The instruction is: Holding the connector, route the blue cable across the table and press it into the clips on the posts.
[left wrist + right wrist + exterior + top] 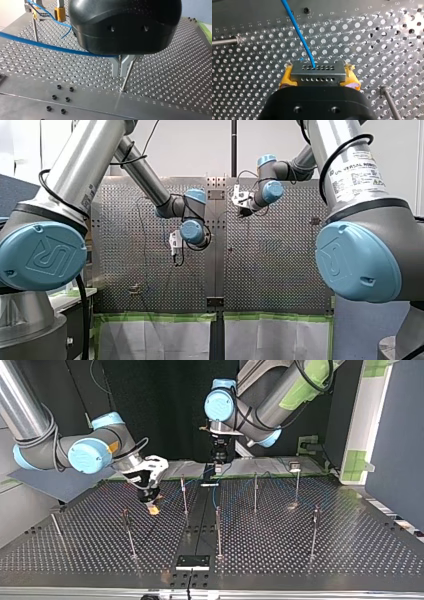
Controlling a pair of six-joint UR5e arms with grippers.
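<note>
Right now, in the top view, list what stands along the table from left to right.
Leaning post at the table's edge → my right gripper → post left of the centre strip → my left gripper → far post → second far post → nearer post at the right. I skip two posts that stand nearer than the grippers.

Connector [317, 73]: flat dark-grey block with two rows of small holes on its face. It is level, pinched at both ends between the yellow pads [286, 79] of my right gripper [319, 75], low over the perforated table [374, 37].

Blue cable [297, 27]: thin, leaves the upper hole row and runs straight away ahead of the gripper. In the left wrist view it crosses just above the table in a shallow sag, ending at the pressed-together metal fingers of my left gripper [122, 67], just beside a slim upright post [126, 77].

Clips: one small block [295, 466] tops a far post in the top view. The cable there is too faint to tell whether it is seated.
</note>
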